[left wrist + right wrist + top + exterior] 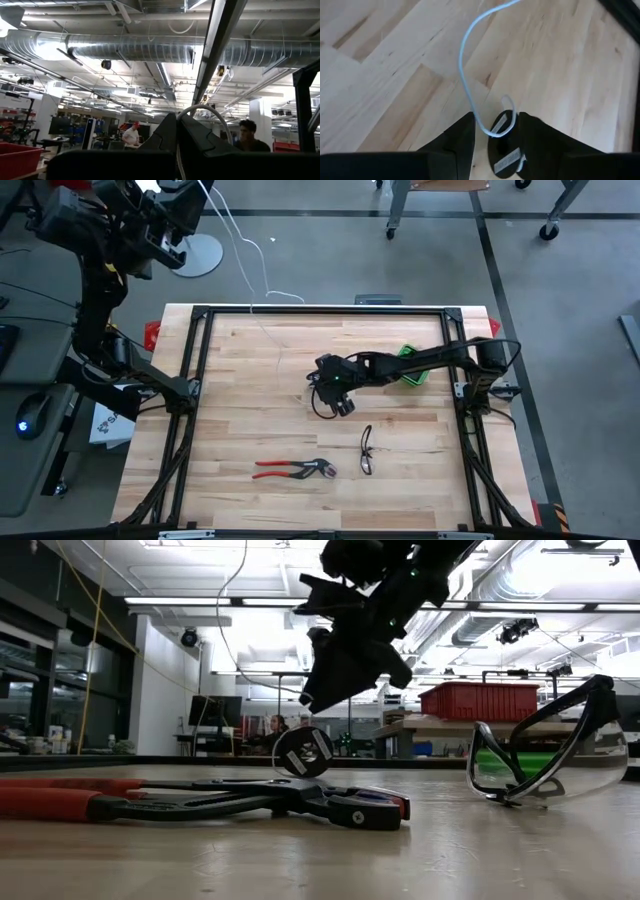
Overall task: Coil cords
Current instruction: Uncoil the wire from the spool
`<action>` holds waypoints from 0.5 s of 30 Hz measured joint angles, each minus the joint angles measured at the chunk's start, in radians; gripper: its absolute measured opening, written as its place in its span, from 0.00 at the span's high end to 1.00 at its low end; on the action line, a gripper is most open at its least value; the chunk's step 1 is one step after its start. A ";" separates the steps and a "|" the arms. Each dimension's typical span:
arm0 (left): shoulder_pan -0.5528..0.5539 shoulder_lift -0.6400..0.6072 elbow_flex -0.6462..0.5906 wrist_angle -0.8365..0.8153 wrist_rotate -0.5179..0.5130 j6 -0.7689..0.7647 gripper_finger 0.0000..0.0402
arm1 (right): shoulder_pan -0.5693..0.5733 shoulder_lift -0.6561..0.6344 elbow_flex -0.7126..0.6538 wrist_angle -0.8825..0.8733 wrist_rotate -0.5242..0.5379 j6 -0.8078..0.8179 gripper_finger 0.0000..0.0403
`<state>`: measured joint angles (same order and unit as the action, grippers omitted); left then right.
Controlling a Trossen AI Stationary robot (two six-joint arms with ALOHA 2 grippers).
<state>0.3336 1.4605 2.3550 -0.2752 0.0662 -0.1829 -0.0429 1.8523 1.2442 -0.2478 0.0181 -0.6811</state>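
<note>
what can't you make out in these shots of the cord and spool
- High view: the small black round spool is hidden under the right gripper.
- Right wrist view: the whole spool; its lower part is cut off by the edge.
- High view: the thin white cord leaves the top edge, far end unseen.

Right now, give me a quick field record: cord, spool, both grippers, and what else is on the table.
cord: thin white cord runs from the raised left gripper down across the table's far edge to the spool
spool: small black round spool stands on the table below the right gripper's fingers, cord looped at it
right gripper: right gripper over mid-table, jaws part open above the spool, no grip yet
left gripper: left gripper raised off the table's far left corner, shut on the cord
other items: red-handled pliers, safety glasses, green bin
</note>
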 joint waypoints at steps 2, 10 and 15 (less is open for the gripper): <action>0.000 0.000 0.000 -0.001 0.000 0.000 1.00 | 0.000 0.003 0.000 -0.009 -0.001 0.000 0.65; 0.000 0.000 0.000 -0.009 0.000 0.001 1.00 | 0.000 0.021 0.000 0.012 0.000 -0.008 0.71; 0.000 0.000 0.000 -0.012 -0.001 0.001 1.00 | 0.005 0.026 0.000 0.005 0.054 0.000 0.94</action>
<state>0.3336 1.4602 2.3550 -0.2871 0.0655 -0.1818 -0.0383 1.8782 1.2442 -0.2432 0.0717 -0.6816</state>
